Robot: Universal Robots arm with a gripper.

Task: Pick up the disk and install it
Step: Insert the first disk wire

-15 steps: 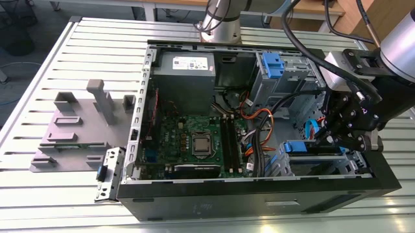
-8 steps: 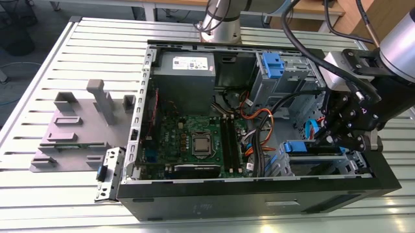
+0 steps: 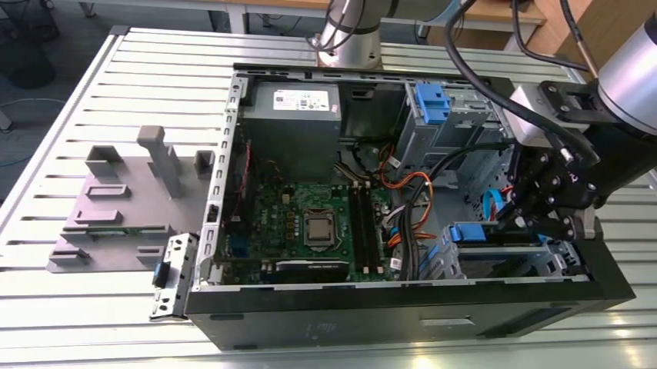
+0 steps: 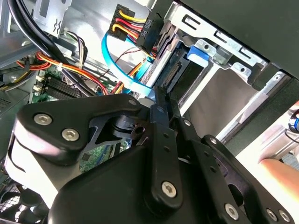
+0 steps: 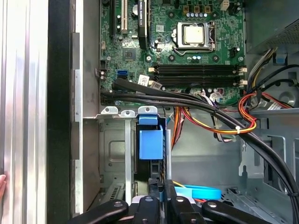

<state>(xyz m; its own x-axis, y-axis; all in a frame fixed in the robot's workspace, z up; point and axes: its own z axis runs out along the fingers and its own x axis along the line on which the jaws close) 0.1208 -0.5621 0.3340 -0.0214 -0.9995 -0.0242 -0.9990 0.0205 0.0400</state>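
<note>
I see open computer case [image 3: 308, 327] lying on slatted metal table [image 3: 103, 304]; grey fixture block [image 3: 123, 200] beside it toward exterior view's left. Motherboard [image 5: 187, 42] exposed, cable bundle [image 5: 196, 105] crossing it. Gripper [image 3: 549, 219] low inside case at drive cage [image 5: 117, 154]. Disk [image 5: 151, 142] sits upright in cage slot, blue tab showing; silver body hidden. Gripper fingers [image 5: 156, 196] lie close together at disk's edge; I cannot tell whether they clamp it. Someone's fingertip [image 5: 2, 184] cut off at frame edge.

Plastic tab, steel cage
The disk's blue end tab [image 5: 151, 143] looks smooth plastic; the drive cage [image 5: 114, 140] is bare matt grey metal.
</note>
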